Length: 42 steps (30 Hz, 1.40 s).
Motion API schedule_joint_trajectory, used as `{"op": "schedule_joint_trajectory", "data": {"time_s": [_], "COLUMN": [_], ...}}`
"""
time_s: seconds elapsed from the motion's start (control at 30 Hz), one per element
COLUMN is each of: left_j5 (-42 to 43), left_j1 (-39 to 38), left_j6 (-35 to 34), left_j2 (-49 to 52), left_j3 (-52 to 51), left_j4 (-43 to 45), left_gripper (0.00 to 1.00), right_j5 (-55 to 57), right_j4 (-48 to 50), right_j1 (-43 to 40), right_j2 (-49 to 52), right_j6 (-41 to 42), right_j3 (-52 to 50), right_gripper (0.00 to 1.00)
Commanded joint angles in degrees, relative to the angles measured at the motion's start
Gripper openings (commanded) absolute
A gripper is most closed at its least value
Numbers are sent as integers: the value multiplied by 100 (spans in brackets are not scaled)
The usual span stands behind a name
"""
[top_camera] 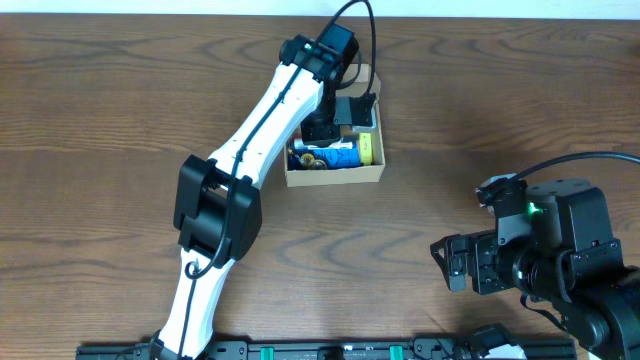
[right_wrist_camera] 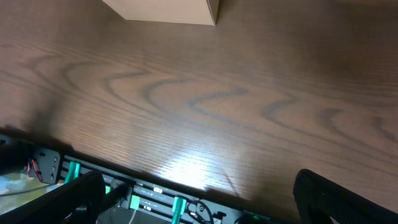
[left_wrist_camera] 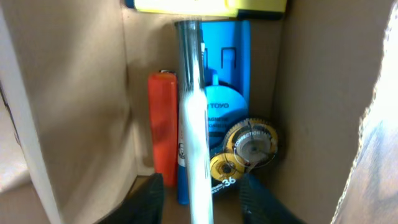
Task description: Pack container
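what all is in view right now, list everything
table: 1, brown wood, under everything
box: 1, tan, mid table, lid open
marker: 1, orange, in box by a side wall
pen: 1, white, blurred, in box beside marker
pack: 1, blue, in box behind pen
correction tape: 1, yellow gears, in box on the pack
yellow item: 1, box's right end
left gripper: 1, black, inside box, open around pen
right gripper: 1, black, right of box, open
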Motion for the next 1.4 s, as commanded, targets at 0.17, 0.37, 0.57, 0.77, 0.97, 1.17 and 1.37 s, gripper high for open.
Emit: {"op": "schedule_joint_trajectory", "data": {"time_s": [0.17, 0.37, 0.57, 0.77, 0.97, 1.17, 1.37], "left_j5": [59, 907, 890, 216, 426, 1814, 2448], "left_j1": [61, 57, 59, 68, 378, 1510, 2306], "left_j6": [-575, -1325, -1346, -1215, -2002, -2503, -2997], "left_j2": [-85, -1027, -2354, -3567, -4009, -3679, -3193], "left_j3": [-39, -42, -487, -2389, -2918, -2920, -2920], "left_j4": [-33, -133, 28, 1316, 1843, 1858, 2068], "left_gripper": [43, 43, 41, 41, 36, 35, 36], "right_j5": [-44, -44, -44, -44, -44, -44, -46], "right_j4": [-4, -4, -7, -4, -4, -4, 2], "right_j1": [-46, -46, -46, -46, -46, -46, -46], "right_j2": [7, 7, 7, 7, 7, 7, 7], "right_j6": [59, 59, 59, 59, 59, 59, 61], "right_j3": [-4, -4, -4, -4, -4, -4, -4], "right_gripper": [99, 99, 99, 99, 99, 99, 99]}}
